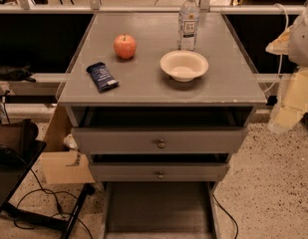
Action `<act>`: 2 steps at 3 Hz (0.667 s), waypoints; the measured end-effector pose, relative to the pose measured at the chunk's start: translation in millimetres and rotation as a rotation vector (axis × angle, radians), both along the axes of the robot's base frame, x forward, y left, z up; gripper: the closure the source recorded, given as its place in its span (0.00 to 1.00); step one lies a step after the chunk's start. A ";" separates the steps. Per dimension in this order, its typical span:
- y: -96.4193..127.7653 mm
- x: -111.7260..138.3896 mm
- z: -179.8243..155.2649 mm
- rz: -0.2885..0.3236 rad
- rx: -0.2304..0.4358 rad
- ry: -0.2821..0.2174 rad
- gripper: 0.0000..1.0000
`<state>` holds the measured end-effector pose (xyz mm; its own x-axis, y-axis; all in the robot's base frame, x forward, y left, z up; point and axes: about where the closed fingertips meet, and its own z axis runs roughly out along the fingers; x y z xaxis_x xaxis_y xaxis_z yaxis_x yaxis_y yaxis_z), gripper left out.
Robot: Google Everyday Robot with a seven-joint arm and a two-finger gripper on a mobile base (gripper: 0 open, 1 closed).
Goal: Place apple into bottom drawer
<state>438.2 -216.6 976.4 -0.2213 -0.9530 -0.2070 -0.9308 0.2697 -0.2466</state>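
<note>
Bottom drawer point(158, 208) nearest, pulled open. Above it, 2 knobbed drawers point(160, 142) slightly out. On tabletop point(143, 89): blue snack pack point(101, 76) by left edge, white bowl point(184, 65) right of centre, apple point(124, 46) behind pack, water bottle point(188, 21) near back edge. Gripper point(283, 116) beyond right edge; clenched or released, cannot tell.

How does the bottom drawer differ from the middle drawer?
The bottom drawer is pulled far out, floor showing; the middle drawer is barely open. The middle drawer shows a round knob; the bottom drawer's front is out of frame. Both grey. The pincer is at the right edge.
</note>
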 end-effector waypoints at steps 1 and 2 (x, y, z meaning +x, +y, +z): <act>5.7 5.8 0.8 0.004 0.024 -0.012 0.00; 33.8 35.8 -0.9 0.027 0.152 -0.046 0.00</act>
